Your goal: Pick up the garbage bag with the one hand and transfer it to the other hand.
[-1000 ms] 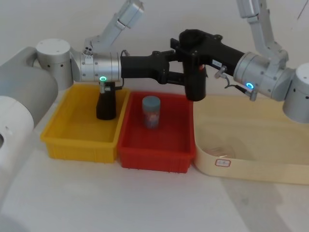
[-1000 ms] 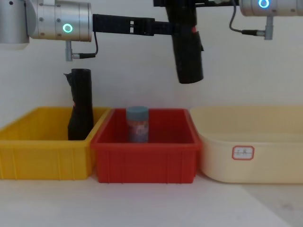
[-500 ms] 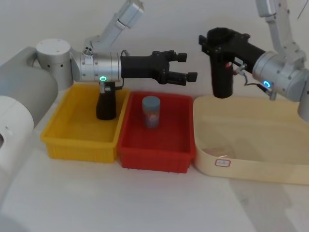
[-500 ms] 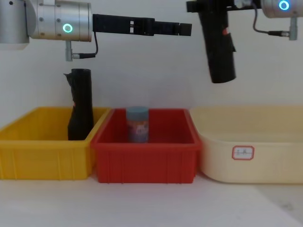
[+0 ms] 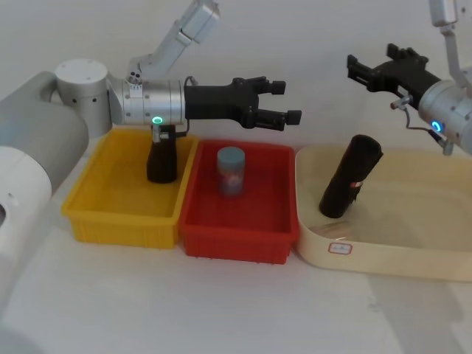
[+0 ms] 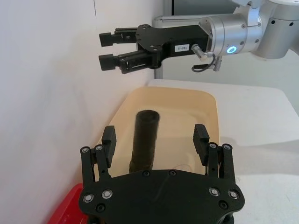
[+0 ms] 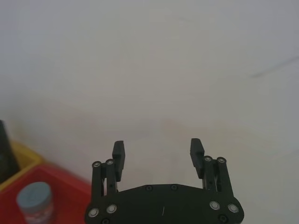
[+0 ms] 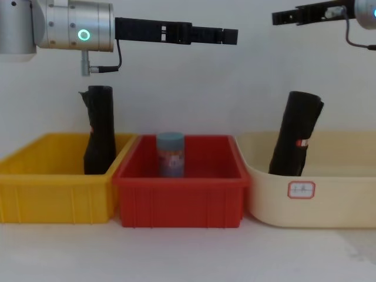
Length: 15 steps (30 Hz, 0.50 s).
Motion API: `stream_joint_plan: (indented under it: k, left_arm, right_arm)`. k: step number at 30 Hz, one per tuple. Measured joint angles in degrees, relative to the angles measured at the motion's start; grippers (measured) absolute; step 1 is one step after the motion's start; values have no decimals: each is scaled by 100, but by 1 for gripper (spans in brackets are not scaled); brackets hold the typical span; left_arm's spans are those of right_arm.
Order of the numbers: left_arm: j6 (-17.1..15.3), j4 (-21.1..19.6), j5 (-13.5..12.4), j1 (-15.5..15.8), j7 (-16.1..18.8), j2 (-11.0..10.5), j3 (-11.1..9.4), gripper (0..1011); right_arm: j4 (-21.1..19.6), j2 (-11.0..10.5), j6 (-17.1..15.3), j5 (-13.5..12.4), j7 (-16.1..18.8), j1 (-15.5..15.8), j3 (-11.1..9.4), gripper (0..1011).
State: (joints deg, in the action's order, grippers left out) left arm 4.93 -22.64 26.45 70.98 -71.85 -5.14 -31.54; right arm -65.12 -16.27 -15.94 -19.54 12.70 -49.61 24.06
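Garbage bag [image 5: 349, 177] now in cream tub [image 5: 413, 254].

The garbage bag's [image 8: 295, 143] base hides behind the cream tub's [image 8: 329, 202] wall.

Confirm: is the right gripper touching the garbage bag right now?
Apart. The chest view shows the right gripper open, high above the garbage bag, which stands tilted in the cream tub, with bare wall between them.

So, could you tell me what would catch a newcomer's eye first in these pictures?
Probably the garbage bag, a thick black roll standing tilted in the cream tub on the right, with no gripper touching it. Above it the right gripper hangs open, while the left gripper, also open, reaches out above the red bin.
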Motion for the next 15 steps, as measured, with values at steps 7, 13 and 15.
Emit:
stream_joint_plan:
  k: [7, 13, 15]
  left_arm:
    - [0, 0, 0, 0, 0, 0, 0, 1001]
    - [0, 0, 0, 0, 0, 0, 0, 1001]
    - [0, 0, 0, 0, 0, 0, 0, 1001]
  right_arm:
    - [117, -2, -63, 42, -212, -18, -121, 1000]
    - [178, -2, -93, 63, -313, -30, -174, 1001]
    - [199, -2, -105, 73, -353, -33, -196, 1001]
